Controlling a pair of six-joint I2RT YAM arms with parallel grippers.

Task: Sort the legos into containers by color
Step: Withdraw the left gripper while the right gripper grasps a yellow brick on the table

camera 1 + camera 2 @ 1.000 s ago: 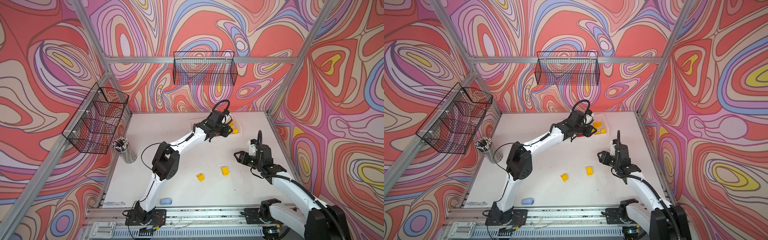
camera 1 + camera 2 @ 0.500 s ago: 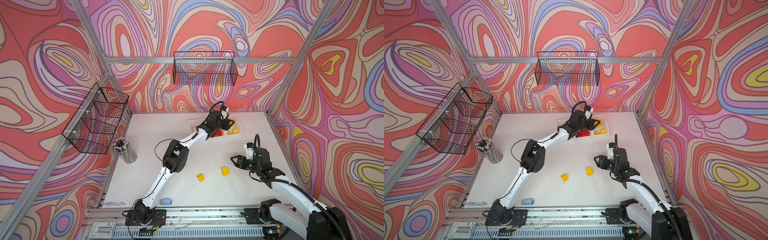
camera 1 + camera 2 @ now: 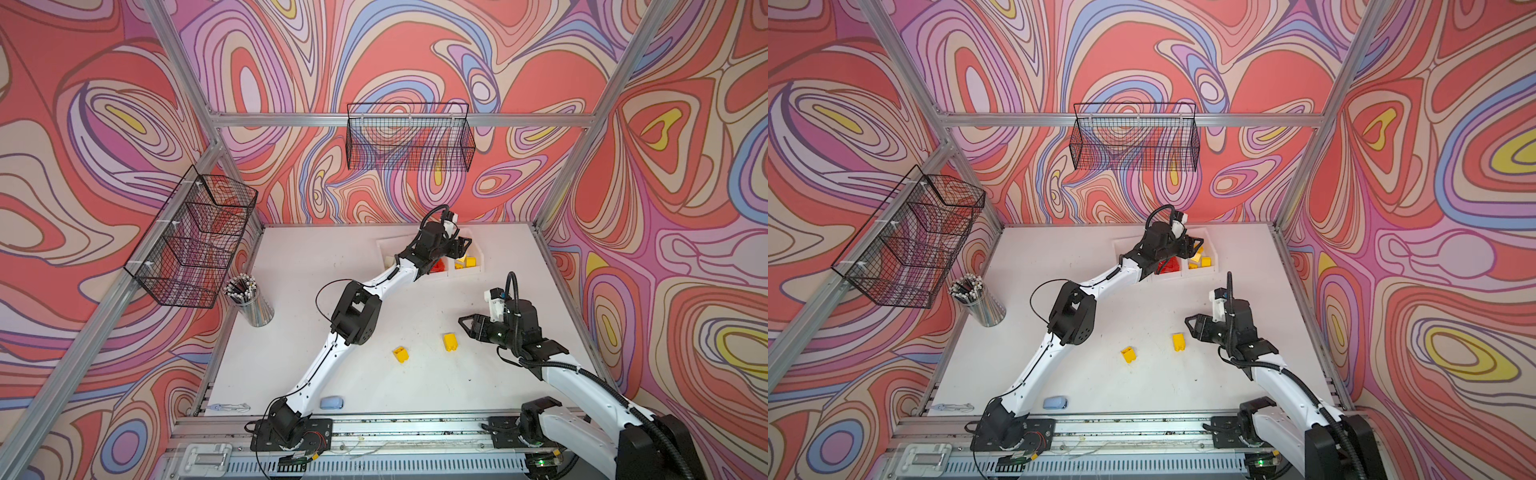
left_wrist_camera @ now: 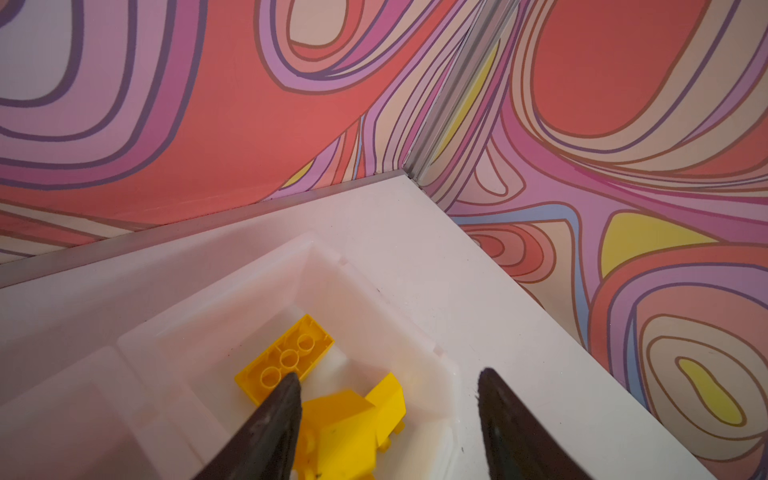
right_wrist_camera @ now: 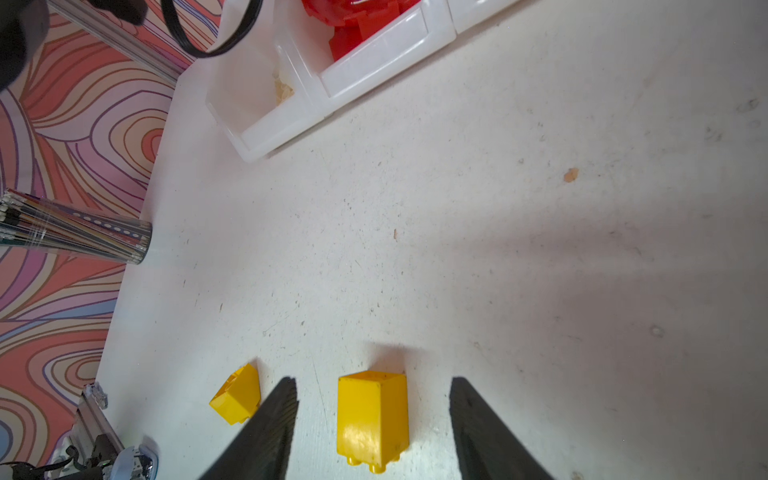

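The left fingers [image 4: 270, 428] hang spread and empty over the end bin of the containers [image 4: 357, 291], where yellow legos [image 4: 286, 359] lie. The right fingers [image 5: 266, 428], also parted, are still above and short of a yellow brick [image 5: 372, 415] lying on the bench [image 5: 457, 208], seemingly without touching it.
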